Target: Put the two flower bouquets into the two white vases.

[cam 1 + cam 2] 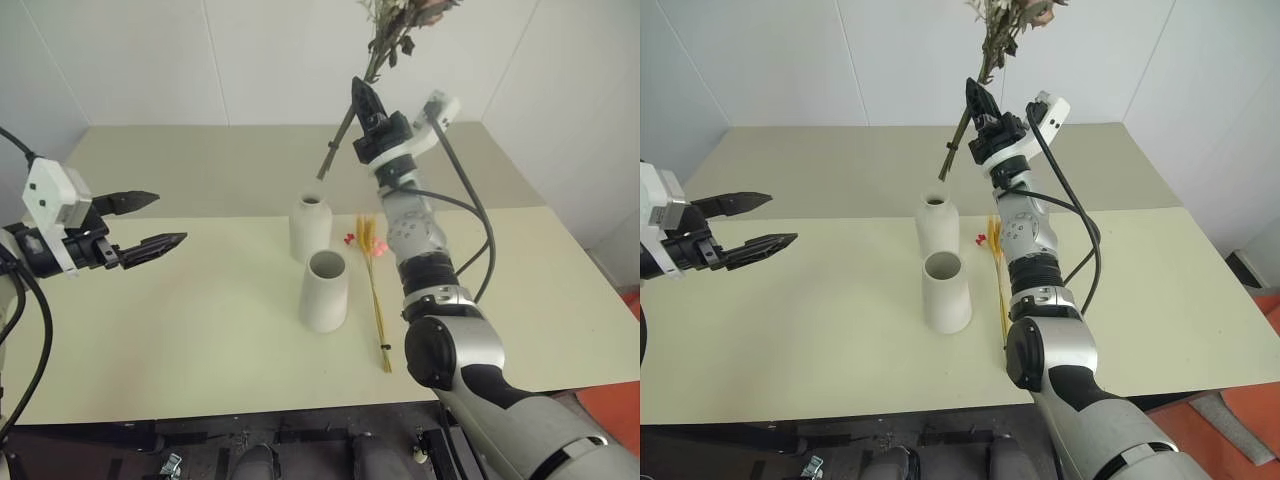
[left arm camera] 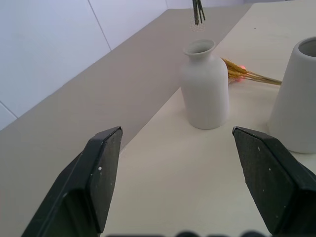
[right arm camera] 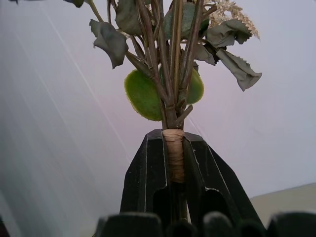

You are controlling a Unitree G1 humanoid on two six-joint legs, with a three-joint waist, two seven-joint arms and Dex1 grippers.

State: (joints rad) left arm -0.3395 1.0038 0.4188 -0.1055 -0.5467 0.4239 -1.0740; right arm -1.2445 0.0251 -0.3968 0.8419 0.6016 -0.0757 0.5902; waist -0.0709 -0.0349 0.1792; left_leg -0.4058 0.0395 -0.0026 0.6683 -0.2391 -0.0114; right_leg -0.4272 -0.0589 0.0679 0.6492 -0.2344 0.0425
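A pale table spans the frame, with the two white vases set at its centre: the cone vase in front, the bottle vase just behind it. At upper centre the bushy bouquet is held high, its wrapped stem pinched between the pressed-together fingers of the right gripper, the dark stem end hanging above the bottle vase's mouth. The orange wheat-like bunch is seen lying flat on the table just right of the vases. At left, the left gripper is held spread and empty, well apart from both vases. For a clean insertion, the stem is best brought upright and centred over the chosen mouth before being lowered.
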